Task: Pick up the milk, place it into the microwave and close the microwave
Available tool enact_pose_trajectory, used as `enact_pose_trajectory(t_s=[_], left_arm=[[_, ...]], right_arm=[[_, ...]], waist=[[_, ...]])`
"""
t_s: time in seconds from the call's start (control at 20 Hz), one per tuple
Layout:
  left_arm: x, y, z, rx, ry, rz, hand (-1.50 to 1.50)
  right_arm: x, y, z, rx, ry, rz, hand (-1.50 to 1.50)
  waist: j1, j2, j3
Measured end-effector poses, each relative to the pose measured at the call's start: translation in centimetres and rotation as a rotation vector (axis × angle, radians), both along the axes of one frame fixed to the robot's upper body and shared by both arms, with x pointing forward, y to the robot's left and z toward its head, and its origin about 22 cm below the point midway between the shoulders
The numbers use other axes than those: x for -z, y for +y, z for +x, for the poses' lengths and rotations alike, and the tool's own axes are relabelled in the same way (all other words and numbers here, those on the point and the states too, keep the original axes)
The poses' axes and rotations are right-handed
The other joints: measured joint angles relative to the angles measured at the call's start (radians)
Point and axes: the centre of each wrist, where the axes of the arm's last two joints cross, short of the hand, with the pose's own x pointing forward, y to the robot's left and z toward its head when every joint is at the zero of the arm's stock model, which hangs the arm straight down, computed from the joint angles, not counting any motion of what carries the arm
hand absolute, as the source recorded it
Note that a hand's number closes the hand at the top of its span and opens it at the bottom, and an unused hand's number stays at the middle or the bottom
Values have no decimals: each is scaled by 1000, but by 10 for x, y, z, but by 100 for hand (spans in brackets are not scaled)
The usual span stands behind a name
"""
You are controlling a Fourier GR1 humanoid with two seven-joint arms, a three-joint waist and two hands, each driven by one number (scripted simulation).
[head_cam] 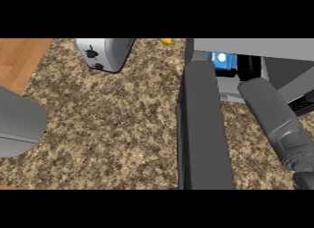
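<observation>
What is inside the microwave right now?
Inside the microwave there is a blue and white milk carton, with the robot's right hand reaching in beside it. The open door and the forearm hide the rest of the inside, and the hand's fingers too.

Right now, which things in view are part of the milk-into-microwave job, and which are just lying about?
Part of the job:
- milk, blue carton inside the microwave
- microwave, cavity open
- microwave door, swung open
- right hand, reaching into the cavity, fingers hidden

Just lying about:
- toaster
- yellow item at the top edge
- grey object at the left
</observation>
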Motion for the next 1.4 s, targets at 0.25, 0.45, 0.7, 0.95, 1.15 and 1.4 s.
enact_pose_trajectory(t_s=[0.25,0.45,0.7,0.95,1.15,1.4], left_arm=[[2,-1,7,11,6,0,-150],[1,0,9,10,8,19,-150],[2,-1,14,8,12,41,-150],[4,0,21,39,27,58,-150],[6,-5,27,83,34,65,-150],[10,-13,31,141,37,65,-150]], right_arm=[[7,-17,-4,104,20,-73,-150],[16,-43,-12,288,68,-123,-150],[15,-35,-10,238,49,-153,-150],[6,-25,-5,154,31,-155,-150],[2,-18,-1,78,37,-124,-150],[5,-8,-2,-13,67,-21,-150]], waist=[[13,10,0],[22,18,-1],[25,18,2],[25,16,3],[22,14,3],[9,5,3]])
